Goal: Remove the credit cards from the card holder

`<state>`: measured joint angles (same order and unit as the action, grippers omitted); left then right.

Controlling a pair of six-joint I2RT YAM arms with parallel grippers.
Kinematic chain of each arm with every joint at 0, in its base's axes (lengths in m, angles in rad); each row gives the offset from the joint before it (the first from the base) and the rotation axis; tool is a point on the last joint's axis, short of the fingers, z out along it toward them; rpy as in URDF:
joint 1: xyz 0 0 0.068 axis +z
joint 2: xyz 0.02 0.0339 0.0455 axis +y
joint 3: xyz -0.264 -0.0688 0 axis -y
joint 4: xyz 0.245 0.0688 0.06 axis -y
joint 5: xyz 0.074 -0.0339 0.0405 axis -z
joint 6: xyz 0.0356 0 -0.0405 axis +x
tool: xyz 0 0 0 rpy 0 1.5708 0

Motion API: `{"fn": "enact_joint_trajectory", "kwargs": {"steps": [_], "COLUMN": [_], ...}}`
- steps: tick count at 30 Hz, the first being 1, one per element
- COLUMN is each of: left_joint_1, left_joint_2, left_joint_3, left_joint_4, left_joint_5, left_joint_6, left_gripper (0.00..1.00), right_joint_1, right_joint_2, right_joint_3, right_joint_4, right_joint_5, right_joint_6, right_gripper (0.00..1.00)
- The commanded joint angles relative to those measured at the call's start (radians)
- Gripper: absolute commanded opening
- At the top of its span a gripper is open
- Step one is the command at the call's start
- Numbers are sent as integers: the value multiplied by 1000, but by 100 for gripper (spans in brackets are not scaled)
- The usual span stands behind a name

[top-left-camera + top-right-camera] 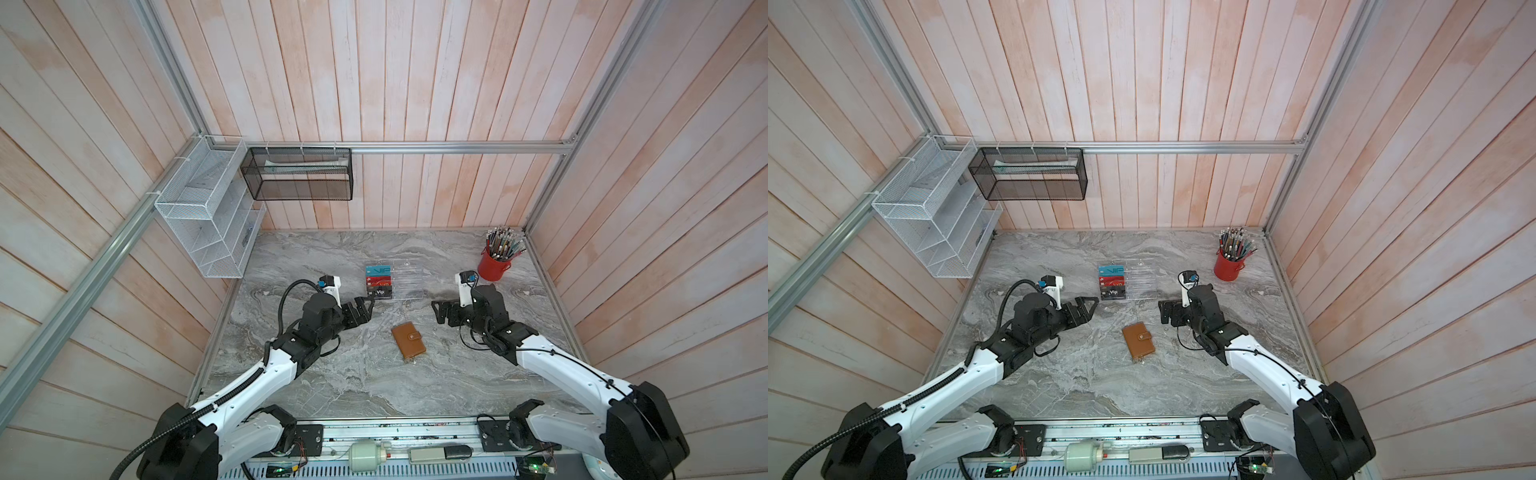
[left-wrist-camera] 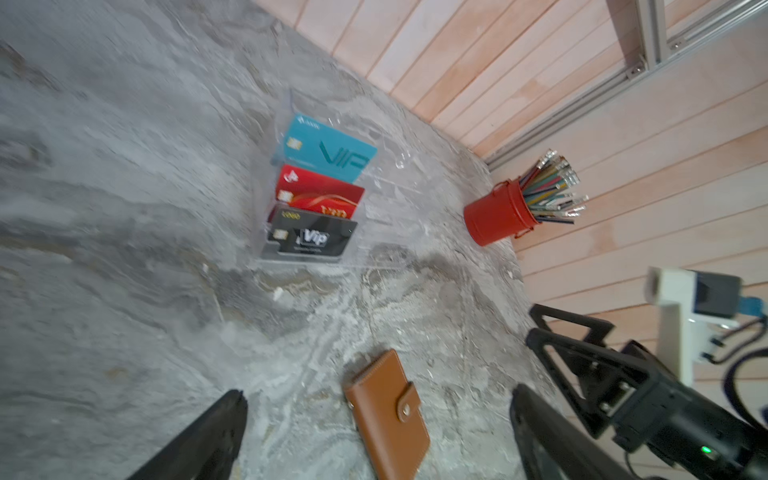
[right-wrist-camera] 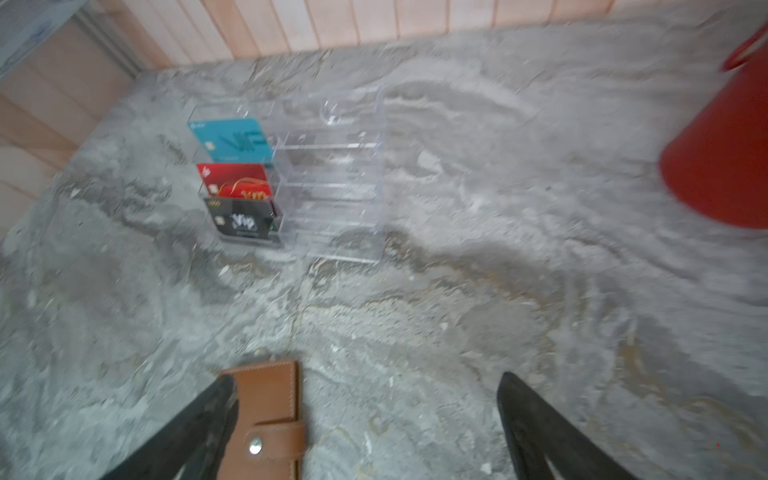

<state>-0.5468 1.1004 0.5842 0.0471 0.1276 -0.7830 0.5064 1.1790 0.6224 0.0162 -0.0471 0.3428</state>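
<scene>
The card holder [image 1: 409, 341] [image 1: 1138, 341], a tan-brown leather wallet, lies flat and closed in the middle of the marble table, its strap snapped shut and its inside hidden. Teal [image 2: 328, 151], red [image 2: 320, 193] and black [image 2: 311, 237] credit cards stand in a clear acrylic rack [image 1: 407, 282] behind it. My left gripper [image 1: 371, 305] [image 2: 378, 392] hovers open to the wallet's left rear, close to the rack's front corner. My right gripper [image 1: 435, 312] [image 3: 365, 380] hovers open to the wallet's right rear. Neither touches the wallet [image 3: 266, 419] or holds anything.
A red cup [image 1: 493, 266] full of pencils stands at the back right corner. A white wire basket [image 1: 199, 212] and a black mesh basket [image 1: 297, 174] hang on the walls at the back left. Wooden walls enclose the table on three sides.
</scene>
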Motion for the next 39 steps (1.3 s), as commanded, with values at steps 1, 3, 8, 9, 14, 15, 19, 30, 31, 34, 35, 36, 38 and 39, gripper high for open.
{"fn": "enact_joint_trajectory", "kwargs": {"steps": [1,3,8,9,14,15,19,30,31,34,35,36,38,39], "left_joint_1": [-34,-53,-63,-65,-70,-69,-72,-91,-90,-91,-91,-91,-91,-91], "left_joint_2": [49,74,139,157,250,270,351,524,528,559,569,578,586,588], "left_joint_3": [-26,-25,-56,-58,-75,-72,-23,43,43,51,53,55,56,53], "left_joint_4": [42,40,136,144,238,263,290,366,366,367,363,356,345,347], "left_joint_5": [106,124,248,265,334,345,396,437,432,427,431,432,424,420], "left_joint_6": [-123,-155,-269,-291,-375,-381,-392,-456,-459,-475,-480,-484,-487,-490], "left_gripper": [100,100,100,100,100,100,100,100,100,100,100,100,100,100], "right_joint_1": [4,6,6,6,7,7,10,10,11,17,20,25,30,33], "right_joint_2": [29,54,119,128,190,202,231,313,321,345,351,354,353,352], "right_joint_3": [0,-7,-24,-32,-58,-65,-81,-55,-54,-61,-59,-57,-58,-58], "right_joint_4": [-61,-39,-4,1,46,63,113,136,144,191,195,199,202,206], "right_joint_5": [-214,-289,-440,-454,-529,-542,-571,-598,-604,-628,-631,-629,-623,-619], "right_joint_6": [63,78,89,98,135,149,175,212,218,254,257,261,269,273], "right_gripper": [98,98,98,98,98,98,98,97,96,94,93,92,92,91]}}
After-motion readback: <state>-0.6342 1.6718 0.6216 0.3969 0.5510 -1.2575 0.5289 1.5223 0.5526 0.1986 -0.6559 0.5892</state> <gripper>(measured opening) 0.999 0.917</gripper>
